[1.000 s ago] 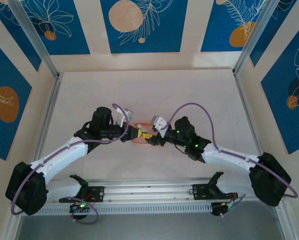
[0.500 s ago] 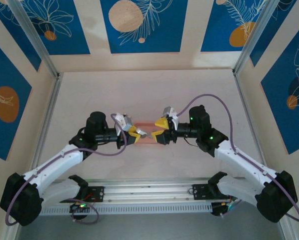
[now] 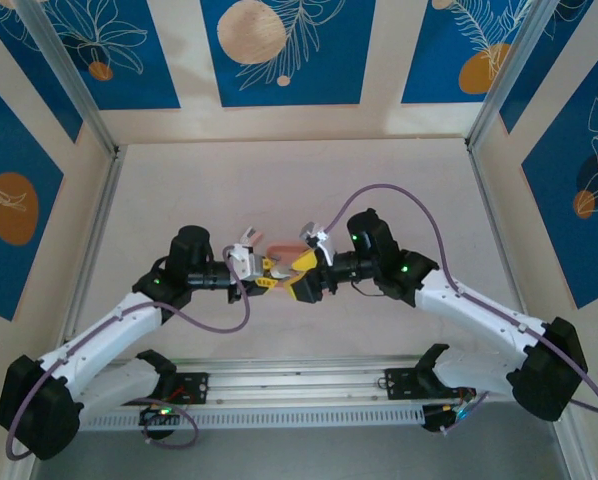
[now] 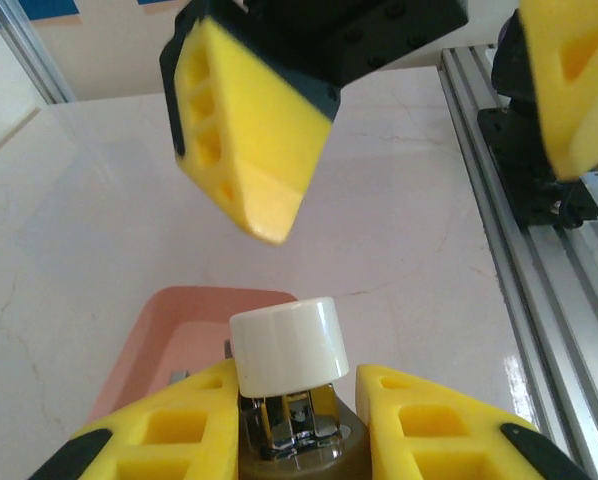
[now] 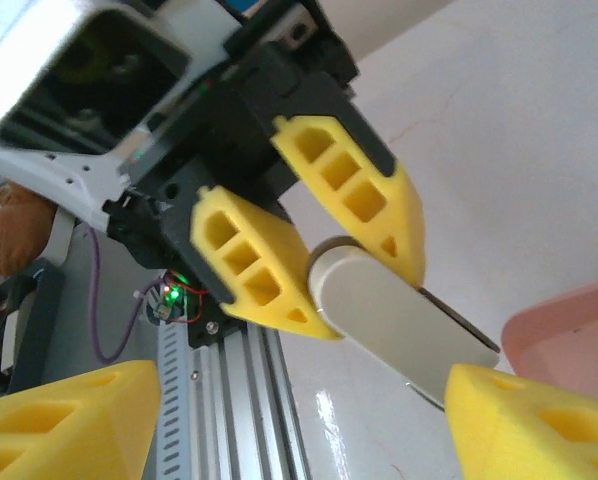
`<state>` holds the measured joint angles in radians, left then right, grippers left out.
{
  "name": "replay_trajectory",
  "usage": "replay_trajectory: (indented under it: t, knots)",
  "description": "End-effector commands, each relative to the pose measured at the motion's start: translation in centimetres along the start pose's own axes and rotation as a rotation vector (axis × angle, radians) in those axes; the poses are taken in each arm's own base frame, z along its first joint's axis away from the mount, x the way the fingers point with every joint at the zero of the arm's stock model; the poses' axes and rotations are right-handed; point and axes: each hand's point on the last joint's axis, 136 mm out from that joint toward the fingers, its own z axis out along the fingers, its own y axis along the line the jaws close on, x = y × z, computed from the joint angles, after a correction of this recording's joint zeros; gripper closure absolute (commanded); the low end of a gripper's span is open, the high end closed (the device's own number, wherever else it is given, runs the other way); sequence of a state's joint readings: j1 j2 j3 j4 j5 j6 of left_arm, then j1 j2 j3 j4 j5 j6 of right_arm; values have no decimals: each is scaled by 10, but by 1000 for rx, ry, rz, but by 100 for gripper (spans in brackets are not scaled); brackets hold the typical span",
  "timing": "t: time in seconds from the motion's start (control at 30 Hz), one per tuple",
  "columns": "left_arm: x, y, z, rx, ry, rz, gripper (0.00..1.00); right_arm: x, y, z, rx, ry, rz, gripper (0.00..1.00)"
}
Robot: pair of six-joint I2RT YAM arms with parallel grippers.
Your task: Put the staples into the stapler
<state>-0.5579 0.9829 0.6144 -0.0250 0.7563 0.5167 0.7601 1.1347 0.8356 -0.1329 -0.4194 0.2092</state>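
Note:
My left gripper [image 4: 299, 388] is shut on the stapler [image 4: 285, 348], which has a white top, a brown base and a metal channel showing between them. In the right wrist view the stapler [image 5: 404, 320] sticks out long and white from the left gripper [image 5: 324, 262]. My right gripper [image 5: 299, 430] stands open, and its yellow fingers [image 4: 249, 140] hang wide apart just beyond the stapler's free end. In the top view the left gripper [image 3: 266, 272] and right gripper [image 3: 301, 272] meet nose to nose. A tiny grey strip [image 4: 177, 377], apparently one of the staples, lies in the pink tray [image 4: 169, 320].
The pink tray [image 3: 284, 249] sits on the pale table just behind the two grippers. An aluminium rail [image 3: 299, 385] runs along the near edge between the arm bases. Blue patterned walls close in the back and both sides.
The right gripper has risen a little and opened wider. The left gripper has kept its hold on the stapler and shifted slightly.

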Motion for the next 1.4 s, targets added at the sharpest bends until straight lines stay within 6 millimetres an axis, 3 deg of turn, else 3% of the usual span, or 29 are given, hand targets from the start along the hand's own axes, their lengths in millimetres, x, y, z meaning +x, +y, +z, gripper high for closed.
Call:
replay_trajectory:
  t: [0.0, 0.23, 0.47, 0.8, 0.9, 0.97, 1.1, 1.23, 1.37]
  knots:
    - [-13, -1, -3, 5, -14, 90, 100, -10, -7, 6, 57, 5, 80, 22]
    - [-15, -4, -1, 12, -19, 94, 100, -16, -15, 25, 75, 32, 134, 20]
    - [-15, -5, -1, 10, -14, 102, 100, -3, -35, 33, 180, 82, 164, 20]
    - [-12, -6, -2, 3, -8, 109, 100, 19, -93, -15, 306, -21, 451, 24]
    - [-13, -6, -2, -4, -16, 112, 100, 23, -100, -27, 290, -61, 527, 25]
    - [-13, -3, -1, -22, -21, 107, 100, 19, -95, -32, 253, -88, 536, 25]
    - [-10, 2, 0, -40, -4, 87, 100, 4, -63, -33, 181, -106, 414, 26]
    - [-11, 0, 2, -24, -11, 81, 100, 3, -30, -18, 165, -26, 269, 24]
    - [-16, -6, 4, 21, -36, 62, 100, 4, -21, -12, 172, -14, 75, 22]
